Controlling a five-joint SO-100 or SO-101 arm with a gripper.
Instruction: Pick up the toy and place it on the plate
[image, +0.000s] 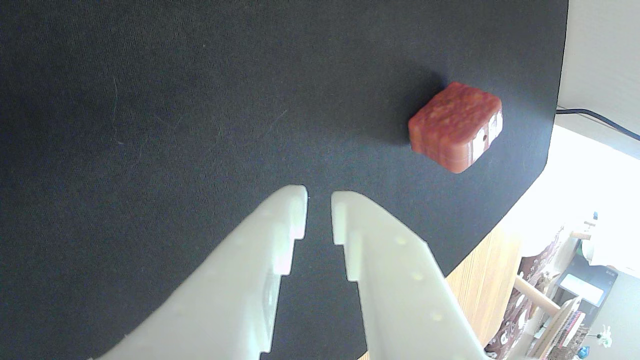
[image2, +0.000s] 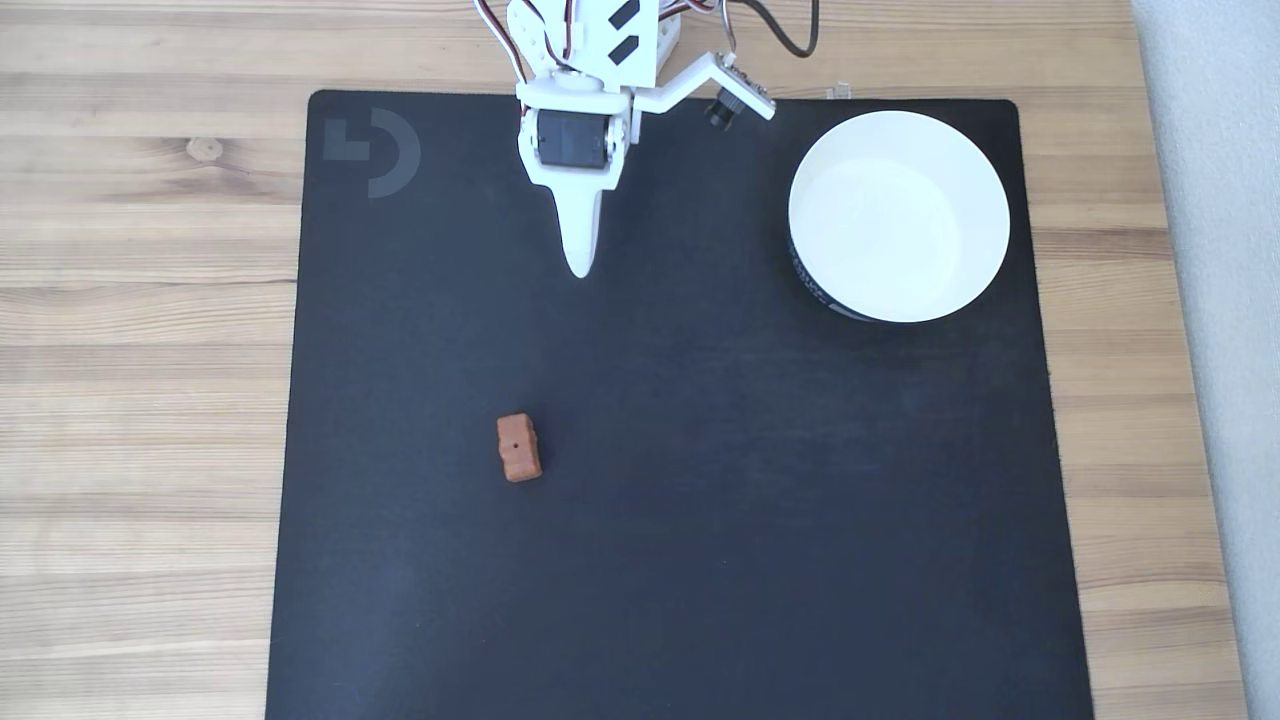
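I'm at the approach step: my tool (image: 319, 197), nearly closed and empty, needs widening and reaching nearer, onto the toy (image2: 519, 447).

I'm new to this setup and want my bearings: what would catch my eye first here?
In the fixed view, the round white plate stands out at the upper right of the black mat. The small reddish-brown toy lies alone, left of the mat's centre. The white gripper points down from the top edge, slightly parted and holding nothing.
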